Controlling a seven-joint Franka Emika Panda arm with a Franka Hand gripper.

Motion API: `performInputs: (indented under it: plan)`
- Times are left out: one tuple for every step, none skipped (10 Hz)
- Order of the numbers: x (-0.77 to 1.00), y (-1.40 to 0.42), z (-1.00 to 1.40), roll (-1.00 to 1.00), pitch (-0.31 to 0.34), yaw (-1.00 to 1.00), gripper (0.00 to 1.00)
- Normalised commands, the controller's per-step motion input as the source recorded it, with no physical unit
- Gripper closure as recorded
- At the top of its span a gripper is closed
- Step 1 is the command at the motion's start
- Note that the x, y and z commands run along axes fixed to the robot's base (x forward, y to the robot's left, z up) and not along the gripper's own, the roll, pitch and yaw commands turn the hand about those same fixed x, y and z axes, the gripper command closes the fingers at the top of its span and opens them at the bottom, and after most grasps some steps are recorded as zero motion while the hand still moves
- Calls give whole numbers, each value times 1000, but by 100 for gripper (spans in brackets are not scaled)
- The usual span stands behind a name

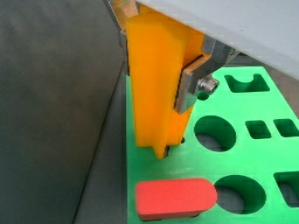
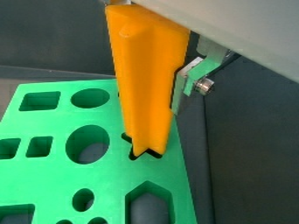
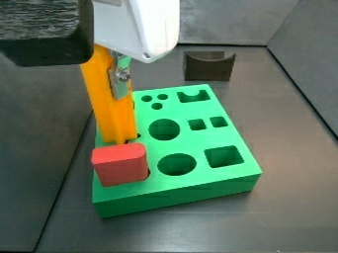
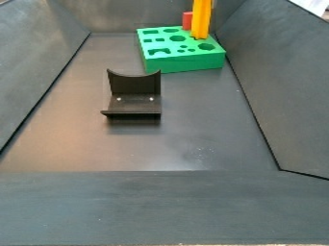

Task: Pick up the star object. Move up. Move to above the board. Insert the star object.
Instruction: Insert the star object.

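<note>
The star object (image 1: 156,79), a long orange-yellow ridged prism, stands upright between my gripper's fingers in both wrist views. My gripper (image 1: 163,87) is shut on it; one silver finger (image 1: 193,83) presses its side and the other finger is hidden behind it. The prism's (image 2: 142,79) lower end sits at the star-shaped hole (image 2: 147,153) near the edge of the green board (image 2: 70,171); how deep it sits I cannot tell. In a side view my gripper (image 3: 117,81) holds the prism (image 3: 106,104) over the board (image 3: 199,158).
A short red block (image 3: 119,163) stands on the board's corner right beside the prism, also red block (image 1: 176,198). The dark fixture (image 4: 131,96) stands on the floor apart from the board (image 4: 174,50). Sloping dark walls enclose the floor.
</note>
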Motion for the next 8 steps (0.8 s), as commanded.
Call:
performInputs:
  plan:
    - [534,134,-720,229,54,0,100]
    - [657,206,-717,191,109,0,100]
    - [671,80,-671,149,86,0,100]
    - [691,0,-709,139,64,0,100]
    - [611,0,-854,131,14,0,100]
    - [369,-40,-1000,139,-9,0,100]
    - [306,-43,-1000,141,-3,0,100]
    - [263,-49,-1000,164,0,0,100]
